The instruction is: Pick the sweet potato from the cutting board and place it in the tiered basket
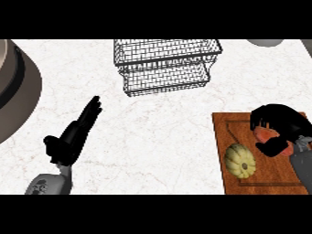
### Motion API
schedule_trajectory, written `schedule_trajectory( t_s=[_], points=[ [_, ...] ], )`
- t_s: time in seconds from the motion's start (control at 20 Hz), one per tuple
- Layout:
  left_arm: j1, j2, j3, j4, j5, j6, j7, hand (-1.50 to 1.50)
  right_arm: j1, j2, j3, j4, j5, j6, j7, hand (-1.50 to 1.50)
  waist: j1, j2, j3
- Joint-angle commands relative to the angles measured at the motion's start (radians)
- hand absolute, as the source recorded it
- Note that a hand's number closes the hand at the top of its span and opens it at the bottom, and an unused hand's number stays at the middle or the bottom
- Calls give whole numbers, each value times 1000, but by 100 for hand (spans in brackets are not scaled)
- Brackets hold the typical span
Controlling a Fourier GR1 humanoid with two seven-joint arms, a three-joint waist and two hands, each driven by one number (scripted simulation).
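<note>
One hand on job: right hand (277, 129), fingers curled round sweet potato (266, 133) over cutting board (234, 123); tiered basket (165, 66) lies ahead and leftward. Left hand (74, 135) held open, fingers straight, above surface (158, 137).

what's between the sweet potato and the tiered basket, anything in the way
Nothing visible. The right hand is curled round the sweet potato over the cutting board; only bare counter lies between it and the tiered basket. The squash sits nearer the robot, off that line.
</note>
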Motion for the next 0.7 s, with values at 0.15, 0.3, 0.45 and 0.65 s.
schedule_trajectory(
  t_s=[0.15, 0.3, 0.45, 0.65],
  points=[
    [-49, 22, 63, 58, 10, -46, 1, 0, -11, 36, -38, 73, 73, -61, -105, 150, 0, 1, 1],
    [-17, 9, 23, -46, 11, -34, 53, 0, -174, -102, -138, 290, 66, -109, -227, 150, 21, 6, 2],
    [-59, 8, 32, -8, 23, -48, 54, 0, -265, -188, -184, 474, 88, -177, -340, 150, 33, 15, 3],
    [-67, -3, 18, 8, 3, -43, 45, 0, -385, -153, -221, 615, 101, -307, -391, 150, 28, 11, 2]
  ],
)
